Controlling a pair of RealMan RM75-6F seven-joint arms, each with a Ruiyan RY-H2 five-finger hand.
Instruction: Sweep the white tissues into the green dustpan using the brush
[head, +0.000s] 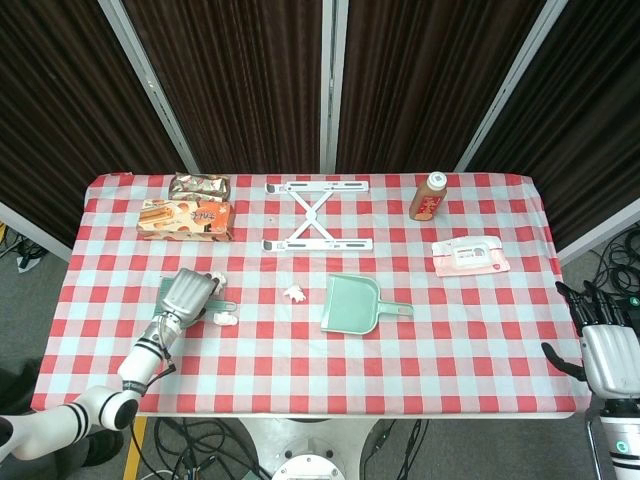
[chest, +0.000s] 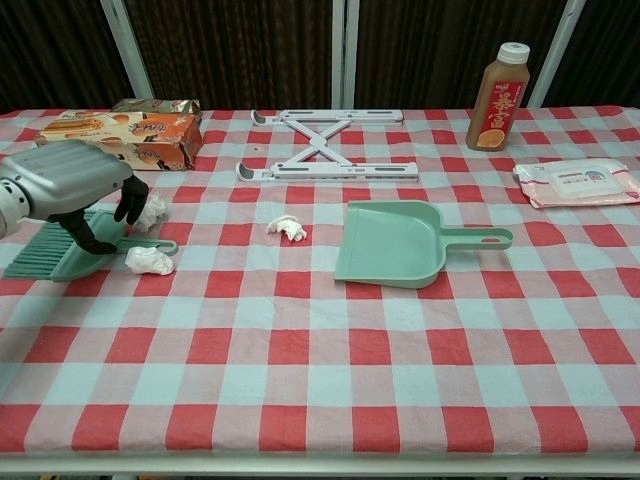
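Green plastic is what we look for first: the brush lies flat at the far left of the tabletop, its bristles pointing left and its thin handle pointing right. Our left hand sits right over it, with its dark fingers curled down and touching the brush near where the handle starts. We cannot tell if the fingers have a real hold on it, because the brush is flat on the cloth.

To do this step well, we think the fingers need to wrap all the way around the handle before we lift. A weak pinch could let the brush spin or drop.

Two white tissues sit very near the hand. One tissue is just behind the handle and one tissue is just in front of it. We need to be careful not to knock them farther away as we grab.

A little to the right lies a third tissue, close to the dustpan.

Next comes the green dustpan. Its wide mouth faces left, toward the tissues, and its handle points right. That is good for us, because we can push the tissues straight to the right into it.

Far to the right, our right hand waits off the edge of the tabletop. It holds nothing and its fingers are spread apart.
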